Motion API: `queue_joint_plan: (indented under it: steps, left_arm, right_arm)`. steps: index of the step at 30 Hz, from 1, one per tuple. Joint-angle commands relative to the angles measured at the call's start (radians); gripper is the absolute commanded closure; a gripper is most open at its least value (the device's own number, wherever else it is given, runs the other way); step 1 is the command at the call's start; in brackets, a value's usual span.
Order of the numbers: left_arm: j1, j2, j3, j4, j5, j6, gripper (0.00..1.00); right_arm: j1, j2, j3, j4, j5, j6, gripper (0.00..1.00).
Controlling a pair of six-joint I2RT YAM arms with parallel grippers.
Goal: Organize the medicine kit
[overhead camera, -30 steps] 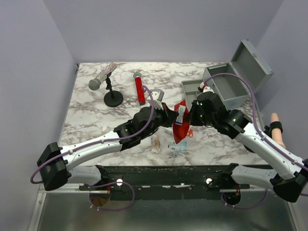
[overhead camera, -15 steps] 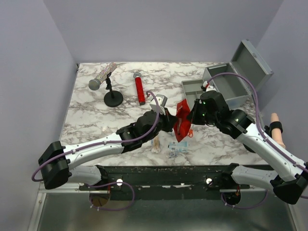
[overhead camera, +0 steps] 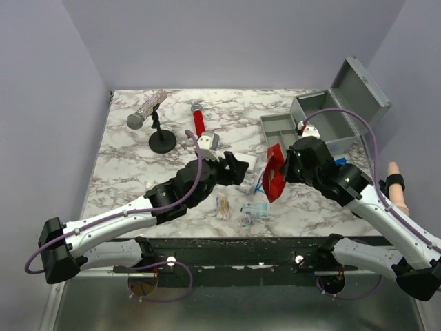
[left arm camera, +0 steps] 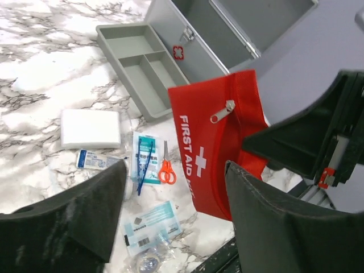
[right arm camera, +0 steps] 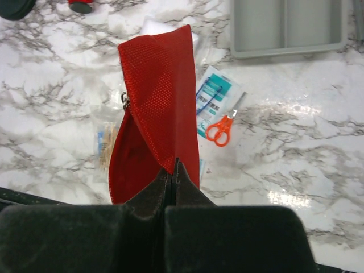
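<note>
Over the table, right of its middle, we are holding a pouch near the open kit.
We are seeing the medicine kit (overhead camera: 337, 114) standing open at the far right, its divided tray (overhead camera: 284, 129) lying just beside its front; the red pouch (overhead camera: 274, 172) is hanging lengthwise downward from the right gripper (right arm camera: 172, 170), fingers pressing together on the fabric; the left gripper (left arm camera: 173, 222) is hovering spread and empty; the kit is lying beyond the right fingers, so we are judging that arm nearer; scissors (right arm camera: 220, 129) are lying underneath.

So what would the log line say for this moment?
left end effector open, empty | right end effector shut on first aid pouch | medicine kit open | tray out
</note>
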Motion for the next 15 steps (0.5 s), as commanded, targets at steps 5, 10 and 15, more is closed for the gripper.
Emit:
queue_joint_plan:
  steps: [5,10,15]
  left_arm:
    - [0.019,0.012,-0.064,-0.097,0.014,-0.010,0.14]
    - [0.019,0.201,0.005,-0.197,0.237,0.027,0.18]
    - [0.011,0.302,0.028,-0.263,0.360,0.082,0.01]
  right_arm:
    - [-0.003,-0.076,-0.110,-0.041,0.069,-0.042,0.99]
    - [-0.003,-0.103,-0.145,-0.049,0.080,-0.042,0.99]
    - [-0.003,-0.117,-0.157,-0.063,0.098,-0.045,0.99]
